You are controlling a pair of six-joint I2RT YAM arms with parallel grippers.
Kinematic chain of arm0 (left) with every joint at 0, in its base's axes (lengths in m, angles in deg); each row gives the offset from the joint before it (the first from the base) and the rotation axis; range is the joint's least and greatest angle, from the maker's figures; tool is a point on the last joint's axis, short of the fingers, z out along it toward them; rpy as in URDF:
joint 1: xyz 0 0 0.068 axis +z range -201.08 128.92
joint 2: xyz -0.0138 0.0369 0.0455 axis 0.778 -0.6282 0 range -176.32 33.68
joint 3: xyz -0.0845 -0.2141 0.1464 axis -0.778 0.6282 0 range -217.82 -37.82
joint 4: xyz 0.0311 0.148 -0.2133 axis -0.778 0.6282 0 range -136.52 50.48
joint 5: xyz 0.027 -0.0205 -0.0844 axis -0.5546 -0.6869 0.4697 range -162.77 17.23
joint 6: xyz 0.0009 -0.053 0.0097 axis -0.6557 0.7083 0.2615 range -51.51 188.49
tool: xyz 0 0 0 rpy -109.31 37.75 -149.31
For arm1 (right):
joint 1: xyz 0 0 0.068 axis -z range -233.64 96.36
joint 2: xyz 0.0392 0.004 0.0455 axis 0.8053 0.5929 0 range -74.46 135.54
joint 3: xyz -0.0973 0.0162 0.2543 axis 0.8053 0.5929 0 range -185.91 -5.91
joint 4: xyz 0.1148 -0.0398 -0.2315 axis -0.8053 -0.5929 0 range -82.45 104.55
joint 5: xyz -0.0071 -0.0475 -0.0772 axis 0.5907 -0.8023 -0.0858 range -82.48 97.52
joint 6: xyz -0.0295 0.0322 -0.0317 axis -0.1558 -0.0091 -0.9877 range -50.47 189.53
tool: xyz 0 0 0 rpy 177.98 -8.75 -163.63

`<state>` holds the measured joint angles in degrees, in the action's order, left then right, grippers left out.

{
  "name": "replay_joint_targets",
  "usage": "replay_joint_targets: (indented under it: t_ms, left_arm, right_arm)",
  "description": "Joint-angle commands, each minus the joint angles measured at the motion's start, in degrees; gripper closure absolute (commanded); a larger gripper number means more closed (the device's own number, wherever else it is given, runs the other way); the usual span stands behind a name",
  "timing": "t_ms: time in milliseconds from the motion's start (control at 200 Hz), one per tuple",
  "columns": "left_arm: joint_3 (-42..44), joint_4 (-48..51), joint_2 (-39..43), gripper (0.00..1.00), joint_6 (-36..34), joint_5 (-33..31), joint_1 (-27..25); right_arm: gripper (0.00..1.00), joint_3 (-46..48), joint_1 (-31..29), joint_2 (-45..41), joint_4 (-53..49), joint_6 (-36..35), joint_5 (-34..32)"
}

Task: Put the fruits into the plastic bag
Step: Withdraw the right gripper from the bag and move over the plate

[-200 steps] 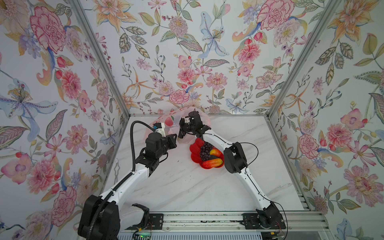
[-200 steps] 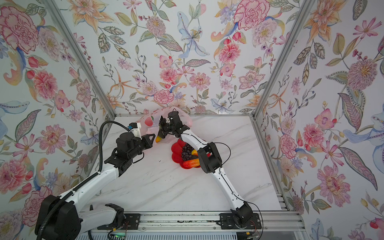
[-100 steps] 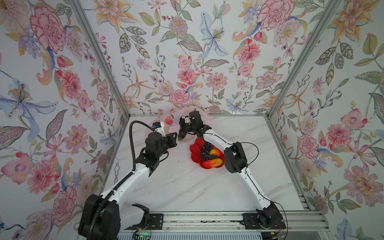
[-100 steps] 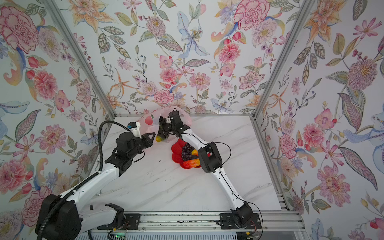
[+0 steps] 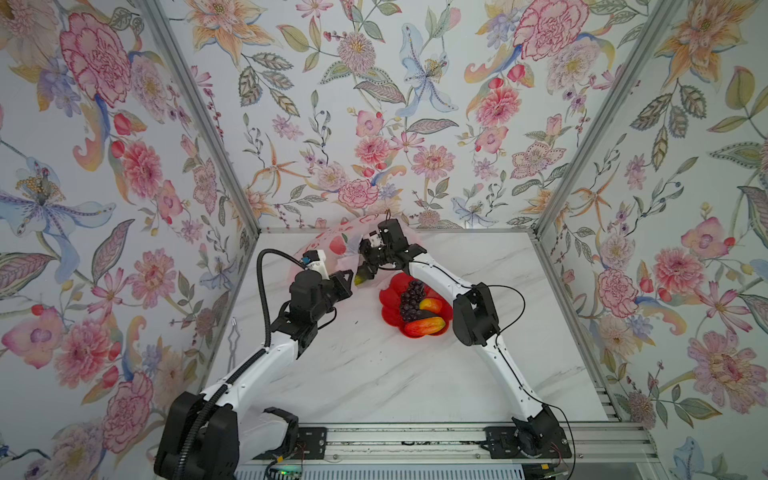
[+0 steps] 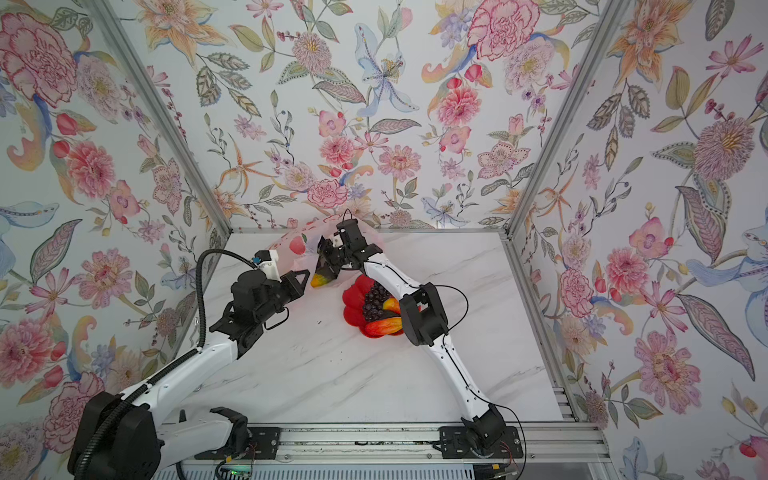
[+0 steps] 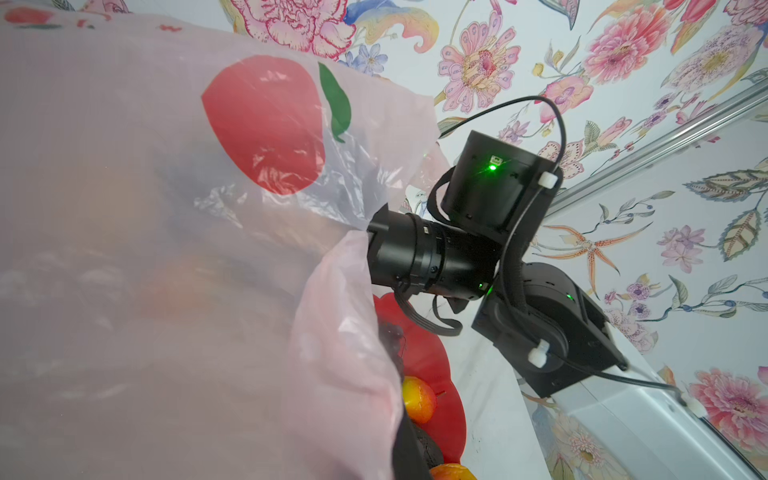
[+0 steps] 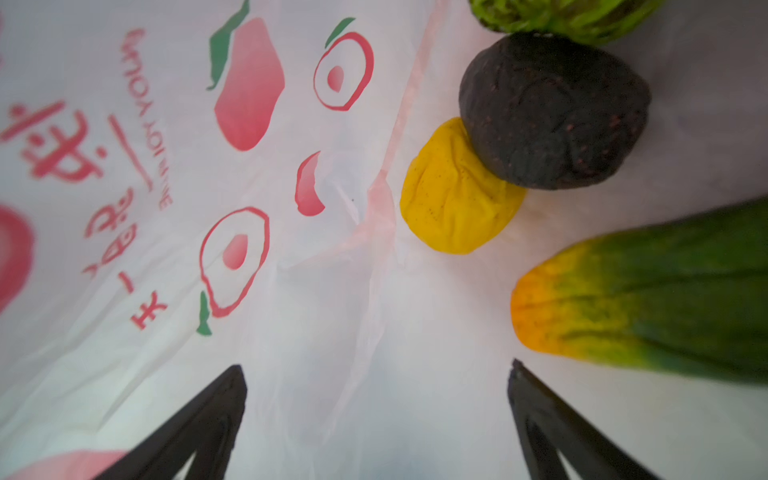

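Right fingers [image 8: 376, 368] hang spread and empty in the plastic bag [image 8: 291, 291] beside the green-yellow oblong [image 8: 644, 299]; left fingers [image 5: 348, 282] clench its rim; the grape bunch [image 5: 411, 297] lies nearer the right arm [image 5: 473, 316]

**Both arms at the bag**

The pink plastic bag [image 6: 301, 245] stands raised near the back wall. The left gripper [image 6: 306, 274] holds its upper rim. The right gripper [image 6: 327, 269] points into the bag's opening, just above a green-and-orange fruit [image 6: 320, 281]. Beside them, a red dish [image 6: 353, 305] holds grapes [image 6: 374, 301] and a mango [image 6: 384, 326].
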<state>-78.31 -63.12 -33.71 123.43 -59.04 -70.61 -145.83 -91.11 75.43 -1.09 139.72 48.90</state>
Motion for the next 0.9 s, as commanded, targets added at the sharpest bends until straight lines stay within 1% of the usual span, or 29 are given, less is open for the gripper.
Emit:
replay_joint_targets:
  t_ms: [0, 125, 325, 470, 691, 731, 891]
  left_arm:
    - [1.1, -0.2, 2.7, 1.00, 1.2, 0.7, 1.4]
    - [2.4, -0.2, 4.3, 1.00, 1.9, 1.4, 2.6]
    - [4.4, -1.5, 4.9, 1.00, 3.1, 2.7, 3.7]
    - [5.5, -3.2, 4.7, 1.00, 4.0, 3.1, 3.8]
    - [4.7, -3.6, 3.0, 1.00, 3.6, 4.4, 4.3]
    - [4.5, -3.8, 2.6, 1.00, 3.6, 4.7, 4.3]
    - [3.8, -4.1, 1.4, 1.00, 3.7, 5.5, 4.4]
  right_arm:
    - [0.01, 1.3, -0.1, -7.6, -9.9, -9.4, -1.9]
    - [0.01, 5.8, -0.4, -12.9, -17.5, -15.9, -5.8]
    - [0.01, 8.8, -1.0, -19.4, -30.1, -25.8, -11.3]
    - [0.01, 12.3, -1.1, -25.7, -37.1, -30.8, -16.0]
    - [0.01, 20.2, 0.0, -36.1, -50.0, -38.2, -26.6]
    - [0.01, 21.8, 1.9, -37.5, -52.3, -39.7, -28.2]
    - [0.01, 26.9, 2.8, -39.9, -62.1, -44.5, -32.3]
